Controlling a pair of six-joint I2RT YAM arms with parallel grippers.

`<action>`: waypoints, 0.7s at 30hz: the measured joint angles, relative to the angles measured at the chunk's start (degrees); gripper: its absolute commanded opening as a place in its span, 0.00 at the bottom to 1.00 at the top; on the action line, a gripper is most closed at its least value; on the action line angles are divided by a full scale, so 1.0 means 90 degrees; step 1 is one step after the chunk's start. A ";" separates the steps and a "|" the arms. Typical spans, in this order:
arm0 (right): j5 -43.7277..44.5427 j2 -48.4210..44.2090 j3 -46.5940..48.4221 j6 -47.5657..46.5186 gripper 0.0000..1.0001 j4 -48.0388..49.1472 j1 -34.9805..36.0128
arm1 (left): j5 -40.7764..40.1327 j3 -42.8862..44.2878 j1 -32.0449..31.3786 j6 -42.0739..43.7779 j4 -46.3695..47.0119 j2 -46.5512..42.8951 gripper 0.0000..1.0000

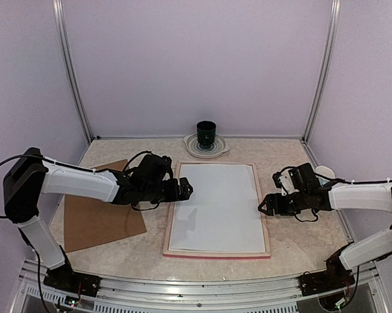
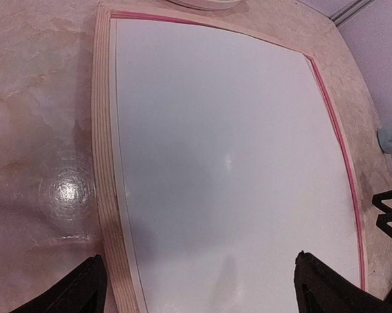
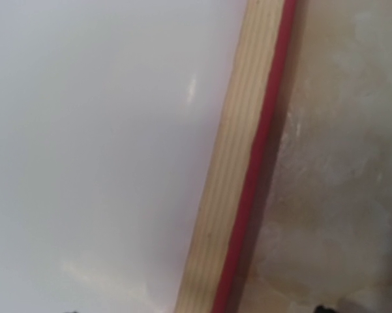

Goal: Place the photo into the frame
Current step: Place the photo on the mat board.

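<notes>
Reader: Frame [image 1: 215, 253] position?
Legend: Flat on the table [image 1: 300, 241], midway between the two arms, pale wood back uppermost, pink showing along its outer edge. A white sheet [image 1: 218, 205] fills the recess. Whether this is the photo lying face down cannot be told, as no printed side shows.
Reader: Grippers?
Legend: Left gripper [image 1: 188, 189] hangs over the frame's left rim, fingers [image 2: 85, 290] spread fully apart, nothing between them. Right gripper [image 1: 263, 205] sits just beside the right rim, jaws parted wide, nothing seen in them. Its own camera shows only rim, sheet and table.
Reader: Surroundings?
Legend: Brown board [image 1: 101, 208] lies left of the frame, under the left arm. Dark cup [image 1: 206, 132] stands on a pale saucer [image 1: 218, 150] beyond the far rim.
</notes>
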 measured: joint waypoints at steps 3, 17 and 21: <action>-0.0002 0.0005 0.0000 0.0005 0.70 0.0000 0.0000 | -0.0187 0.0068 -0.0027 0.0092 -0.0170 0.0002 0.96; 0.0131 0.0170 0.0534 0.0027 0.51 0.0046 0.0087 | -0.1348 0.0806 -0.0345 0.0532 -0.0872 0.0889 0.95; 0.0192 0.0585 0.0850 0.0029 0.51 0.0102 0.0219 | -0.1603 0.0959 -0.0418 0.0610 -0.1088 0.1161 0.95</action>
